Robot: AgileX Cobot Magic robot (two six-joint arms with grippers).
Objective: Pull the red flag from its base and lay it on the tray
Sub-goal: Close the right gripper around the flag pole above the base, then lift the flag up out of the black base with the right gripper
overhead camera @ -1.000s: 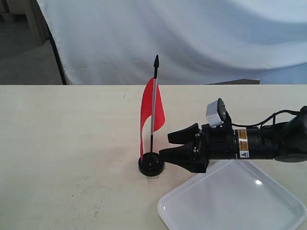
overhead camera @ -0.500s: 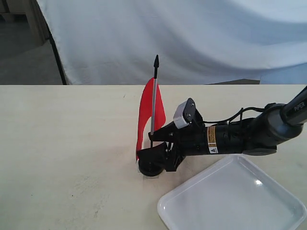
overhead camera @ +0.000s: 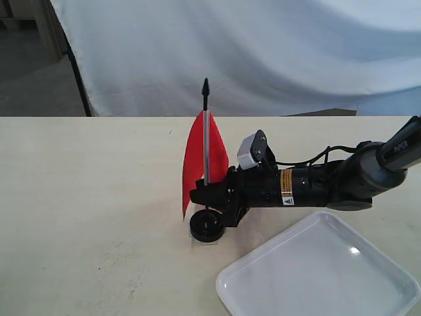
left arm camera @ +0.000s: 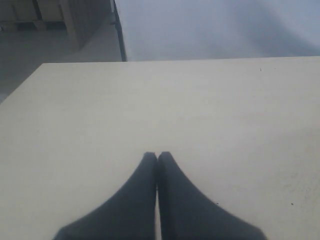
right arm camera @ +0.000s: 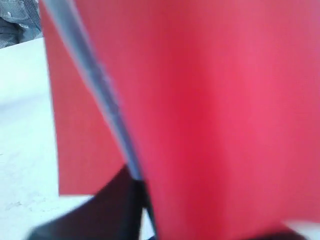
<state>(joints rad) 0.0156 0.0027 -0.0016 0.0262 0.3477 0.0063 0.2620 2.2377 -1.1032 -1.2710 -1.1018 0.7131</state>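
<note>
The red flag [overhead camera: 196, 158] stands upright on its stick, with the pointed black tip uppermost. The stick's lower end reaches the small round black base [overhead camera: 207, 229] on the table. My right gripper [overhead camera: 202, 195] reaches in level from the right and is closing on the stick just above the base. In the right wrist view the blurred red cloth [right arm camera: 215, 115] fills the picture, and the pale stick [right arm camera: 100, 85] runs down beside a black finger [right arm camera: 107, 210]. The white tray [overhead camera: 316, 276] lies at the front right, under my right arm. My left gripper [left arm camera: 157, 156] is shut on nothing above bare table.
A white cloth backdrop [overhead camera: 263, 52] hangs behind the table's far edge. A dark gap and a black pole [overhead camera: 77, 72] show at the back left. The beige tabletop [overhead camera: 85, 197] stretches left of the flag.
My right gripper moved left from beside the flag, reached the stick and is closing on it. The flag top shifted slightly left. The base stayed in place.
</note>
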